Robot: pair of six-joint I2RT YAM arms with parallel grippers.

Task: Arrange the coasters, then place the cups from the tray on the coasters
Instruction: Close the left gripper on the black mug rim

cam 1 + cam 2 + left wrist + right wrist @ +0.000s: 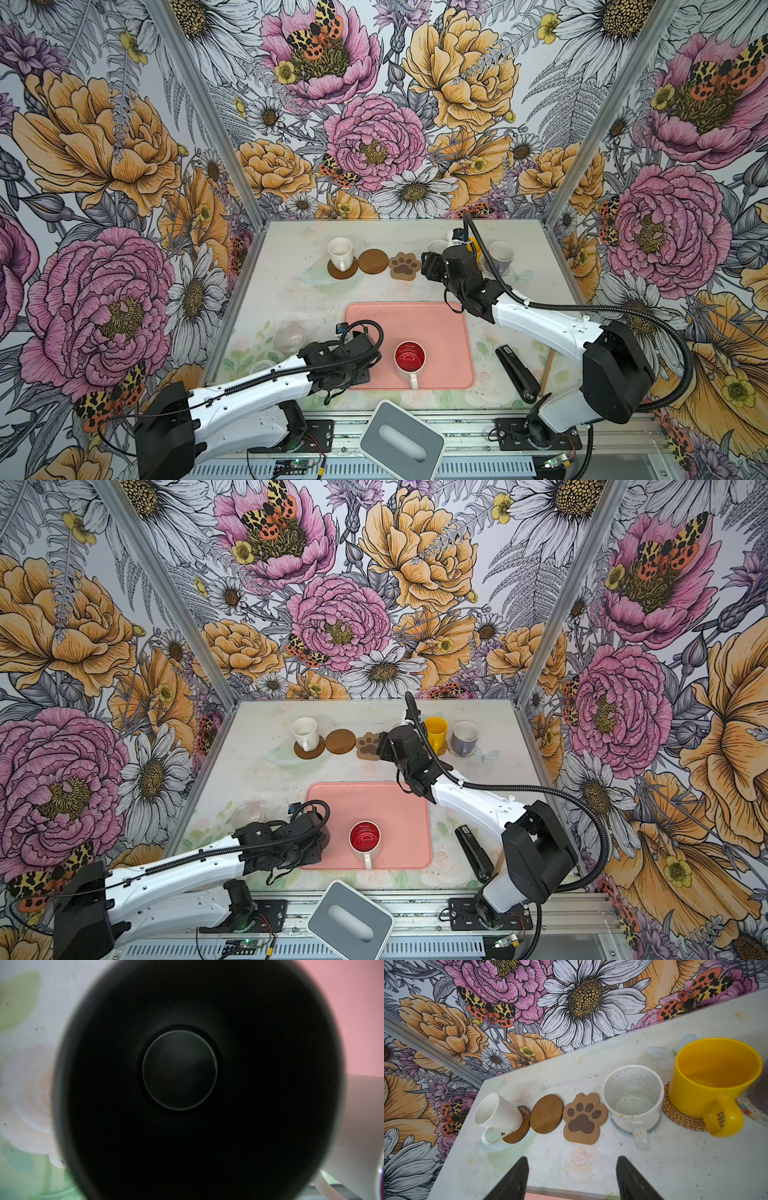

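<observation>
Floral-papered walls, pale table (291, 299): four cups stood in the back row, two were at the tray (449, 332).

I saw the cream-white cup (496, 1111) askew on its brown disc (517, 1132), the speckled cup (633, 1101) on the grey woven coaster (618, 1129), the yellow cup (708, 1088) on the rattan coaster (681, 1118), and the lavender cup (500, 255) beyond. The second brown disc (547, 1113) and the paw coaster (584, 1119) were bare; the clear glassy coaster (289, 337) lay well apart. On the tray stood the red-lined white cup (409, 359). My left gripper (349, 372) hung over the black cup (179, 1070) at the tray's left edge; I couldn't tell its jaws. My right gripper (572, 1180) hovered spread and empty.
</observation>
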